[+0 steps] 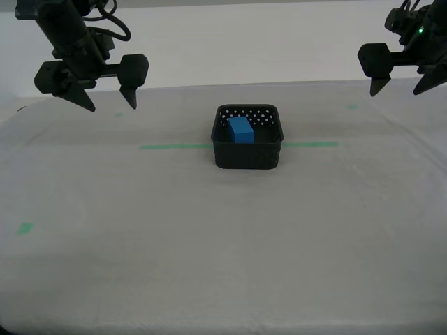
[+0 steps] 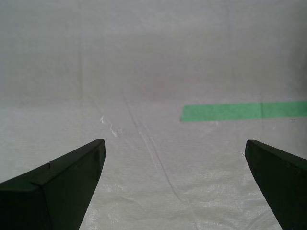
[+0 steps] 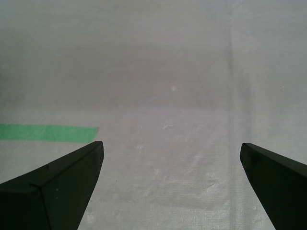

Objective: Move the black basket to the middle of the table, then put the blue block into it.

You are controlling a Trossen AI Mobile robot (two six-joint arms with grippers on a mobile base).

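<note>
Above the counter's (image 1: pixel 209 244) far corners, my first end effector (image 3: pixel 170 187) and my second end effector (image 2: pixel 172 184) hang spread wide, each empty. At the counter's middle, on the green tape line (image 1: pixel 174 146), sits the black basket (image 1: pixel 248 155) with the blue block (image 1: pixel 240 130) inside.

So we count one black basket (image 1: pixel 248 137) and one blue block (image 1: pixel 240 130) sitting inside it, both on the one table (image 1: pixel 209 244), well away from either of our grippers. Tape-wise we see one long green tape line (image 1: pixel 174 146) that carries on past the basket, plus three small green marks (image 1: pixel 25 228) scattered around, one of them near the spread tips of an arm's gripper. Grippers: two, my first gripper (image 3: pixel 171 158) and my second gripper (image 2: pixel 174 155), each with two fingers (image 3: pixel 57 184) spread wide over bare cloth and nothing between them.
</note>
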